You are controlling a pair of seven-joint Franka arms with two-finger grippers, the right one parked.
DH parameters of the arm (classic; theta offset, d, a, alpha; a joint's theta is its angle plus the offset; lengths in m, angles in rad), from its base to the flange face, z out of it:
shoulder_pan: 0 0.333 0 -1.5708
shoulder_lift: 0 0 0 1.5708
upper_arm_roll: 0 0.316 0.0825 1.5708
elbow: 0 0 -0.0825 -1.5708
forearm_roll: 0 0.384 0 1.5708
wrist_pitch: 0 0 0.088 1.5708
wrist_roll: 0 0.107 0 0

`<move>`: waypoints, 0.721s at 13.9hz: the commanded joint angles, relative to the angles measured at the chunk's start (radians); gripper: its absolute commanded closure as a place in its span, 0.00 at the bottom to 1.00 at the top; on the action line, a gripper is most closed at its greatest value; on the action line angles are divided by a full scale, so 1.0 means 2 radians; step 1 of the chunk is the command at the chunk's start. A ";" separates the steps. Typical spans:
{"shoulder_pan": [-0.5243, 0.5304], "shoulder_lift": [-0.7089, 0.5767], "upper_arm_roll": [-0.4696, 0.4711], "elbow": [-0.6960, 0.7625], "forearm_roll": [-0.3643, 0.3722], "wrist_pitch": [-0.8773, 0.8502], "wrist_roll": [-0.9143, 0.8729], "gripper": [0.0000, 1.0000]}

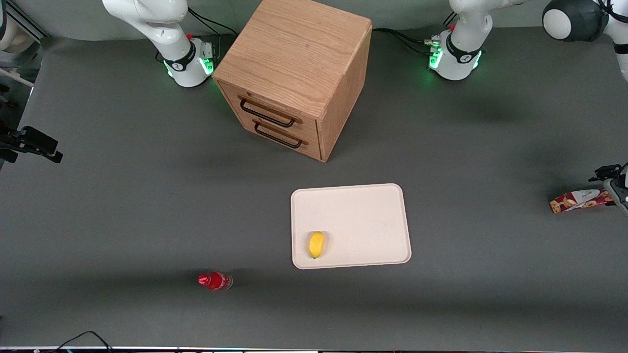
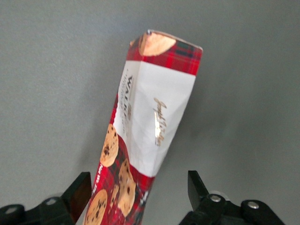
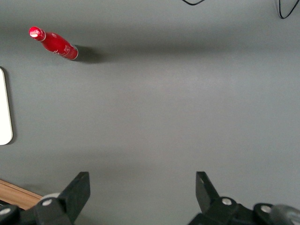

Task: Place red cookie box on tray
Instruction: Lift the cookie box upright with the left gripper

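Half done at best: red cookie box (image 2: 140, 140) lying at working arm's edge of counter (image 1: 147, 206), well apart from tray (image 1: 363, 215). Gripper (image 2: 138, 197) spread wide around box end, not clamped. Left: grasp, lift, carry, set down beside banana (image 1: 317, 244).

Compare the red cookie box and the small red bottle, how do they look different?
The red cookie box is a long flat carton in red tartan with cookie pictures and a white patch; the red bottle is small, rounded and plain red. The box lies at the working arm's end of the table, between the fingers of the left hand; the bottle sits untouched, toward the parked arm's end. Both are mainly red, and neither is on the tray.
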 commanded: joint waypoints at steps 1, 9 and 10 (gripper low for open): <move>0.000 0.013 0.005 0.008 -0.026 0.002 0.012 0.78; -0.006 0.007 0.004 0.107 -0.028 -0.127 -0.041 1.00; -0.008 0.007 0.004 0.141 -0.024 -0.168 -0.076 1.00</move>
